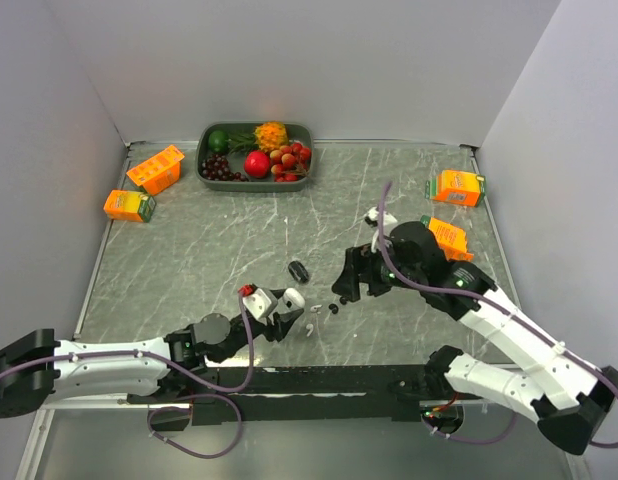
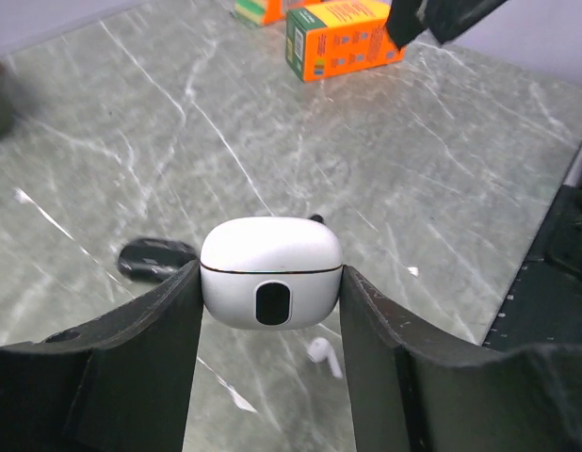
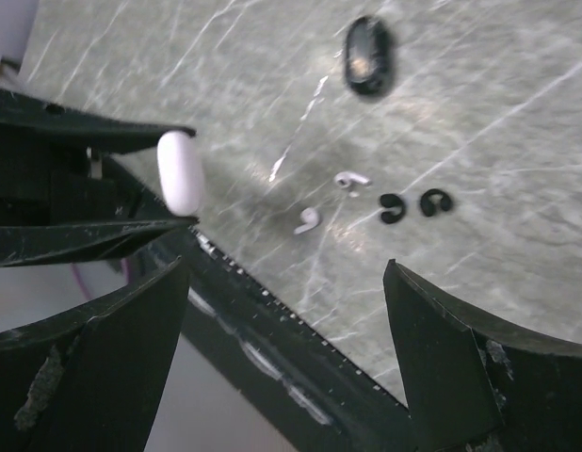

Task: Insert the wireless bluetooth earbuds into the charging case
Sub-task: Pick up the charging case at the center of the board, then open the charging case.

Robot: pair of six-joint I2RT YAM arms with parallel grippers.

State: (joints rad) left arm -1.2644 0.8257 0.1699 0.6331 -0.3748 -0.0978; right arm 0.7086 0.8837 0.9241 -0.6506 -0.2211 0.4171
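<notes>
Your left gripper (image 2: pixel 270 287) clamps the white rounded plastic charging case (image 2: pixel 271 273). Just beside the case lie two tiny white earbuds (image 3: pixel 308 220), two glossy black earbuds (image 3: pixel 392 208) and a black oval pod (image 3: pixel 367 55). Your right gripper (image 3: pixel 286 268) hangs above them, jaws wide and empty.

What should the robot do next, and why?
Probably move the right gripper to the white charging case and grip it. Its jaws are open and empty, and the left gripper grips the white charging case.
</notes>
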